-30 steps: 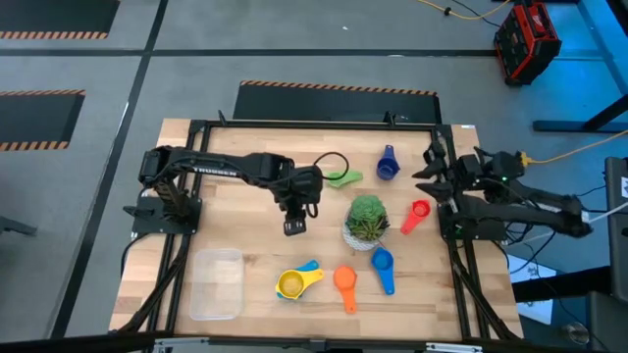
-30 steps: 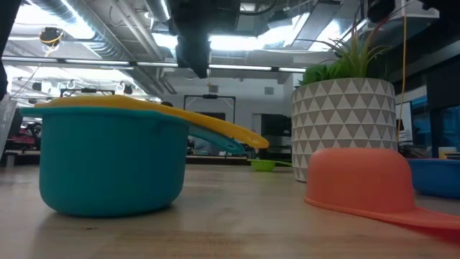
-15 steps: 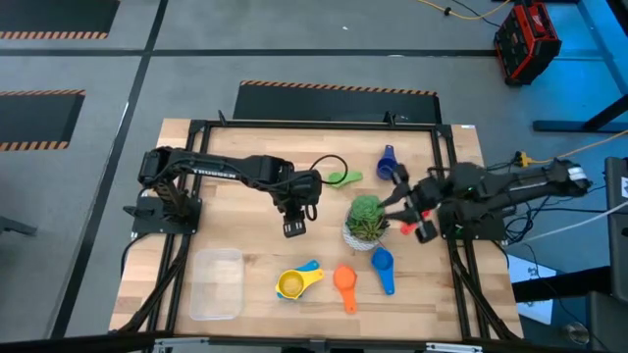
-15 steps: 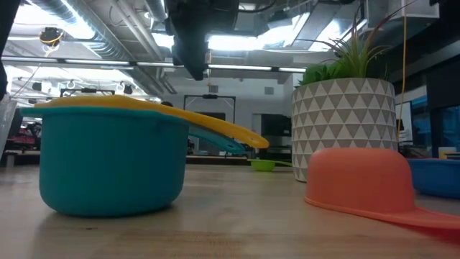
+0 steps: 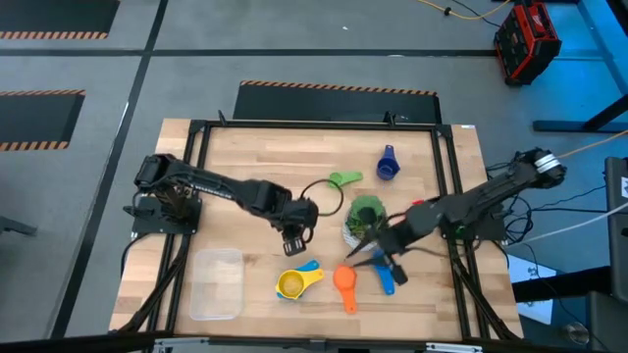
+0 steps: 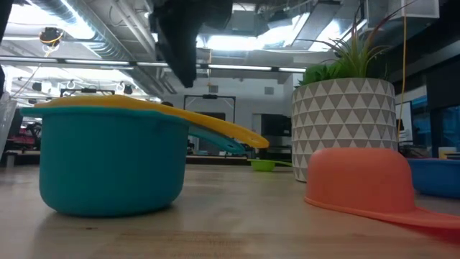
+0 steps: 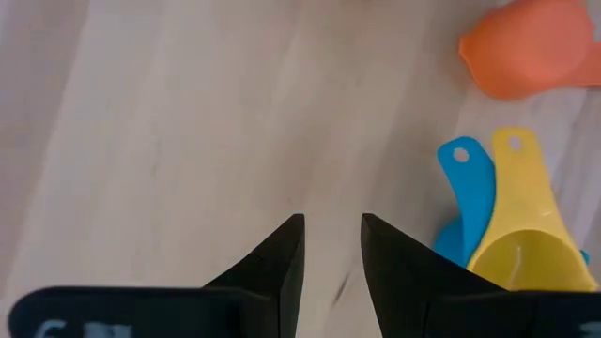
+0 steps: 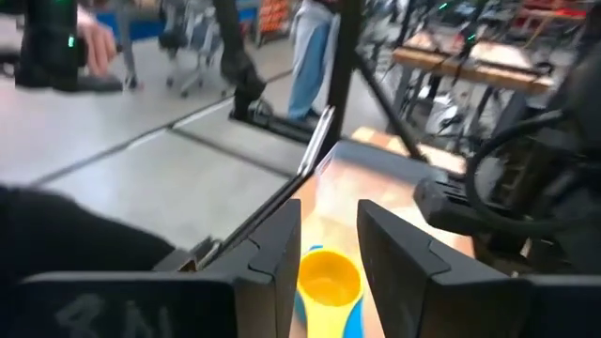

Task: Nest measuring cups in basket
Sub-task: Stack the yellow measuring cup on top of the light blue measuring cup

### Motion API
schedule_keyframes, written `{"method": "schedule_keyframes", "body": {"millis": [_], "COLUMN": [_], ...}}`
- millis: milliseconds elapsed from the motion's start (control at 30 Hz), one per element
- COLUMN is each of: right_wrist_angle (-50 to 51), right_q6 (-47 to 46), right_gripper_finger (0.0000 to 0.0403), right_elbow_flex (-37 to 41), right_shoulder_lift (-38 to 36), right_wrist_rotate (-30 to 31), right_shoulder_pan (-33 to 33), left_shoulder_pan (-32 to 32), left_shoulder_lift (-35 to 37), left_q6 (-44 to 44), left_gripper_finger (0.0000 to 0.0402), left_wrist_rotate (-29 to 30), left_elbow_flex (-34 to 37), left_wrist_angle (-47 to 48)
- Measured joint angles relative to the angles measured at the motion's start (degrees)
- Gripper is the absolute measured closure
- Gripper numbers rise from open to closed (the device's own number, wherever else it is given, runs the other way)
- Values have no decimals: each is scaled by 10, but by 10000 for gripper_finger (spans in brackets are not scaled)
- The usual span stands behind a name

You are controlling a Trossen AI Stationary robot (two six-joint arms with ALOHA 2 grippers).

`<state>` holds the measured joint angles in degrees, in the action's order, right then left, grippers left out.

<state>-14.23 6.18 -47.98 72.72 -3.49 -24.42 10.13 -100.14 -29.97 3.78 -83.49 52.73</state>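
Over the wooden table (image 5: 245, 157), both arms reach inward, left gripper (image 5: 294, 243) and right gripper (image 5: 368, 253) narrowly parted, empty.

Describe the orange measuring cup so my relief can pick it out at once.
Start at the potted plant in the middle of the table. Just in front of it, toward the front edge, lies the orange measuring cup, upside down. The yellow cup nested in a blue one lies beside it; this is the only orange one.

Red cup hidden under the motion-blurred right arm (image 5: 461, 204). Plant (image 5: 365, 220) partly covered by that arm. Basket (image 5: 216, 284) cut off at left edge of the low view. Orange cup (image 6: 363, 180) handle cut off at right edge.
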Motion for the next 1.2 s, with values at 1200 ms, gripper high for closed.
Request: {"method": "schedule_keyframes", "body": {"millis": [1200], "right_wrist_angle": [21], "right_q6": [31], "right_gripper_finger": [291], "right_elbow_flex": [-151], "right_shoulder_lift": [361], "right_wrist_rotate": [-1], "right_shoulder_pan": [-34], "left_shoulder_pan": [66], "left_shoulder_lift": [-12], "left_q6": [-83], "left_gripper_finger": [302], "left_wrist_rotate": [17], "left_elbow_flex": [201], "left_wrist_angle": [-320]}}
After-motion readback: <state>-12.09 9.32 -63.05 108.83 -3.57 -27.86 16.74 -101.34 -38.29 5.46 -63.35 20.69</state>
